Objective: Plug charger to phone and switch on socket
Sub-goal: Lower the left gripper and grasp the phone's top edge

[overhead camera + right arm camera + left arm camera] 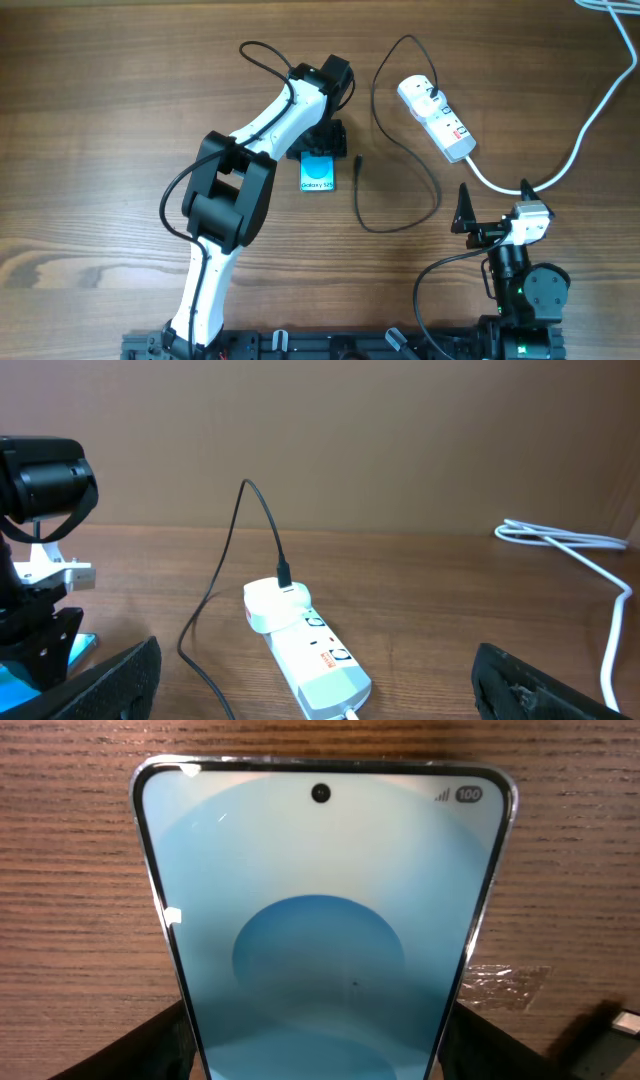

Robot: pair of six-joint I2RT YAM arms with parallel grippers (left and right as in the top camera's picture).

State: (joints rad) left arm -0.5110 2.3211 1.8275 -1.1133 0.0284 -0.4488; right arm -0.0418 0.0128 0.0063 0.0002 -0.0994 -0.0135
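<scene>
The phone point(318, 175) lies flat on the table with its cyan screen up, and it fills the left wrist view point(320, 910). My left gripper point(325, 140) sits over its far end, with a finger pressed against each long edge point(320, 1045). The charger's thin black cable point(432, 190) runs from a white adapter on the socket point(437, 117) in a loop to its loose connector tip point(357, 161), just right of the phone. The tip shows in the left wrist view point(612, 1020). My right gripper point(493, 202) is open and empty, near the socket point(318, 660).
The socket's thick white cord point(565, 165) curves off to the back right and shows in the right wrist view point(570, 545). My left arm point(235, 190) stretches across the left centre of the wooden table. A black cable loop point(262, 55) hangs by the left wrist.
</scene>
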